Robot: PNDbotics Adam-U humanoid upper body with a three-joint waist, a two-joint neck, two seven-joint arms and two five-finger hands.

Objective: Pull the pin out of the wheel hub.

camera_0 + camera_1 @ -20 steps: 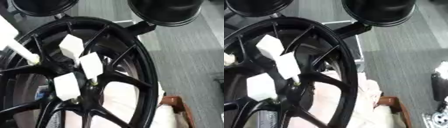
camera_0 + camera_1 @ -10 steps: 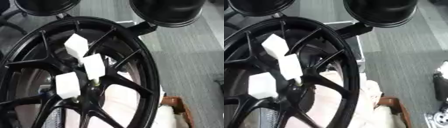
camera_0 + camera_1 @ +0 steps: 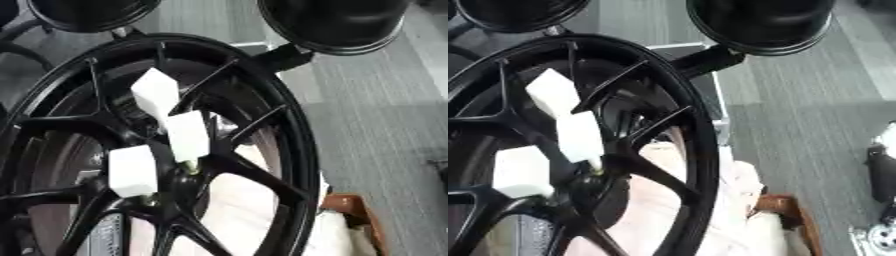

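Note:
The black spoked wheel hub (image 3: 296, 135) fills the left and middle of both views. Three pins with white block heads stand out of its centre. One pin (image 3: 156, 93) is uppermost, a second pin (image 3: 187, 135) sits just below it, and a third pin (image 3: 133, 170) is lower left. The middle pin shows a thin pale shank going into the hub centre (image 3: 179, 180). Part of my right hand shows at the right edge of the right eye view.
Two black round bodies hang at the top, one at the left (image 3: 87, 12) and one at the right (image 3: 337, 22). Pale cloth (image 3: 245, 210) lies behind the spokes. A brown object (image 3: 346, 207) sits at the lower right on grey striped floor (image 3: 385, 115).
A fourth white pin-like piece at the left edge one second ago has gone out of view. The wheel hub has turned slightly clockwise; the three pins keep their places on the hub.

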